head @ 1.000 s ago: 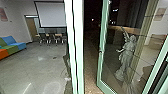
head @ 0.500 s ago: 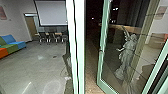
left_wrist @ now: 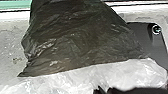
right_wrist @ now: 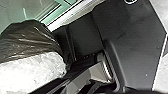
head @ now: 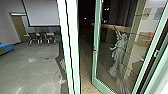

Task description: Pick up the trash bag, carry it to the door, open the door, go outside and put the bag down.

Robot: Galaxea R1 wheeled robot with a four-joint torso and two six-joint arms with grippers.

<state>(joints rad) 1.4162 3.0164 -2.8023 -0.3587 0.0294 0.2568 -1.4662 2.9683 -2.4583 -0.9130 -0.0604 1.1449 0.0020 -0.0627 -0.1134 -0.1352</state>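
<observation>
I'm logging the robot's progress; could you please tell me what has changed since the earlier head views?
The camera has turned slightly rightward, so the whole view slid left and much of the sofa left the picture. The glass door stays open, the statue unmoved.

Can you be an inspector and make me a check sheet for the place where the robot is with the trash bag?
Surface: grey floor with shiny light patches.
Job's things: dark, wrinkled trash bag with whitish, crinkly plastic right by it; green-framed glass door standing open.
Clutter: small dark spot on the floor; can't tell what it is.
Grippers: can't tell if either one is holding the bag.
Cables: thin curved line on the floor, maybe a cable.
Surroundings: big pale screen, chairs, blue and green seat; pale statue with a raised arm, seen in the door's glass; dark beyond the doorway.
</observation>
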